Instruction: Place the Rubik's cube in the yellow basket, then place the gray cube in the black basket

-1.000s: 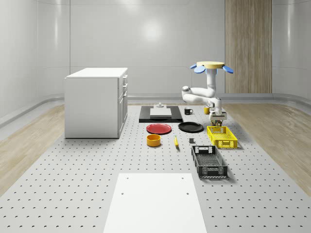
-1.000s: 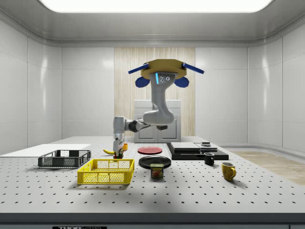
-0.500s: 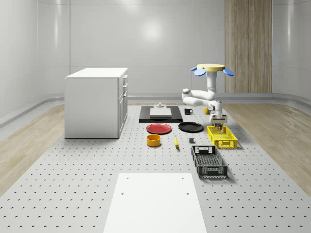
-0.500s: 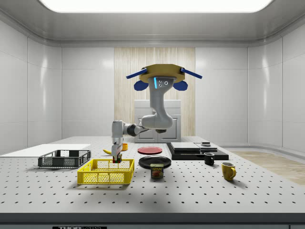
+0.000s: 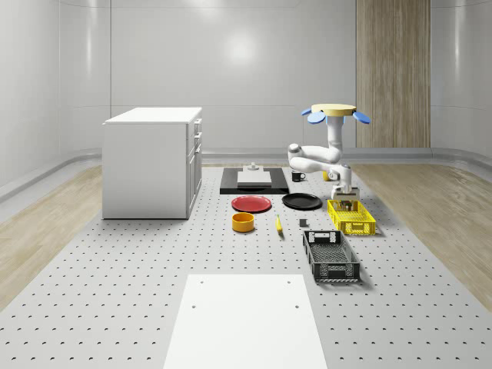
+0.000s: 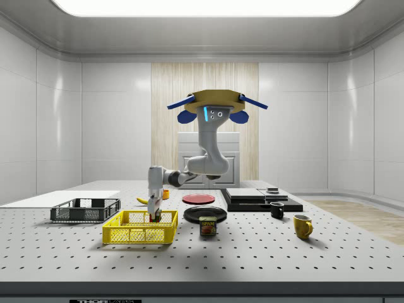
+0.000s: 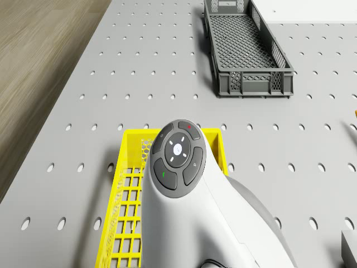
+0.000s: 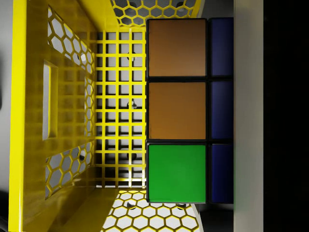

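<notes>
The drone (image 5: 334, 112) hovers above and behind the far end of the yellow basket (image 5: 352, 217), with its arm bent down into it. My gripper (image 6: 154, 216) is below the rim of the yellow basket (image 6: 140, 228), shut on the Rubik's cube (image 8: 177, 110). The cube shows orange, green and blue stickers and rests against a pale finger (image 8: 248, 116), just above the basket's mesh floor (image 8: 116, 111). The small gray cube (image 5: 304, 224) lies on the table to the whole-scene view's left of the yellow basket. The black basket (image 5: 330, 256) stands nearer the whole-scene camera.
A red plate (image 5: 251, 204), a black plate (image 5: 301, 201), an orange bowl (image 5: 243, 222) and a yellow banana (image 5: 278, 224) lie left of the baskets in the whole-scene view. A can (image 6: 208, 226) and two mugs (image 6: 302, 226) sit at the side view's right. A white cabinet (image 5: 152, 161) stands far left.
The arm has lowered the gripper and the Rubik's cube from above the yellow basket down inside it. The drone has sunk slightly and edged toward the side view's left.
</notes>
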